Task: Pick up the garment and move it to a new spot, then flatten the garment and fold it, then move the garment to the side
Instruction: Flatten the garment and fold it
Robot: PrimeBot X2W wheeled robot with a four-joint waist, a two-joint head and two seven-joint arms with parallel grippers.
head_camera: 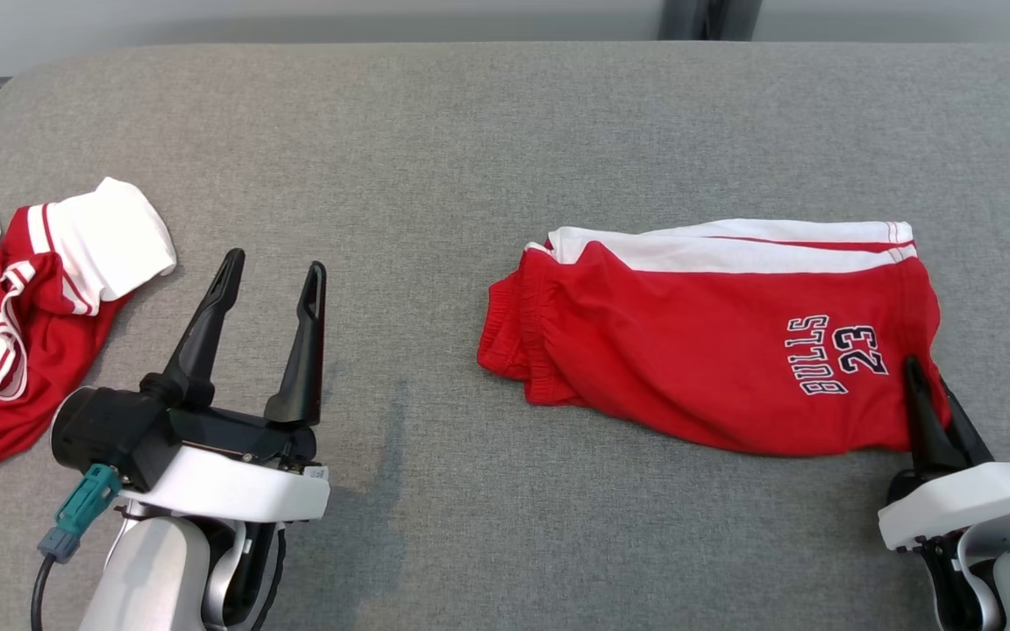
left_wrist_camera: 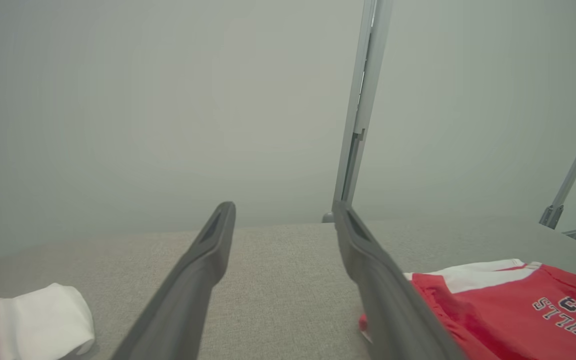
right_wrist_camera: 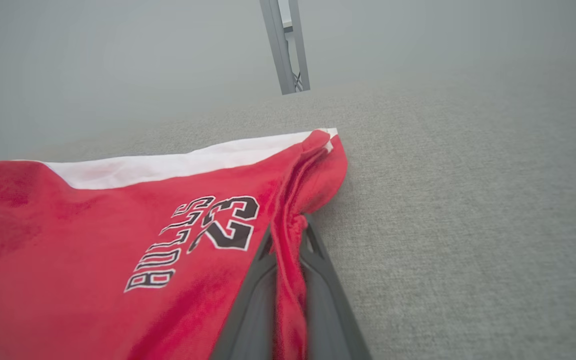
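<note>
At the near right corner of the garment [head_camera: 698, 350], the right gripper [head_camera: 926, 381] is clamped on it, probably to drag it aside; the left gripper [head_camera: 275, 263] hovers, fingers apart.

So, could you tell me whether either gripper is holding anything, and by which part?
The right gripper pinches the garment by its red edge beside the BULLS 23 print; the left gripper is open and empty.

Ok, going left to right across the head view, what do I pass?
First the crumpled red-and-white garment, then left gripper, folded red BULLS 23 garment, right gripper pinching its near edge.
</note>
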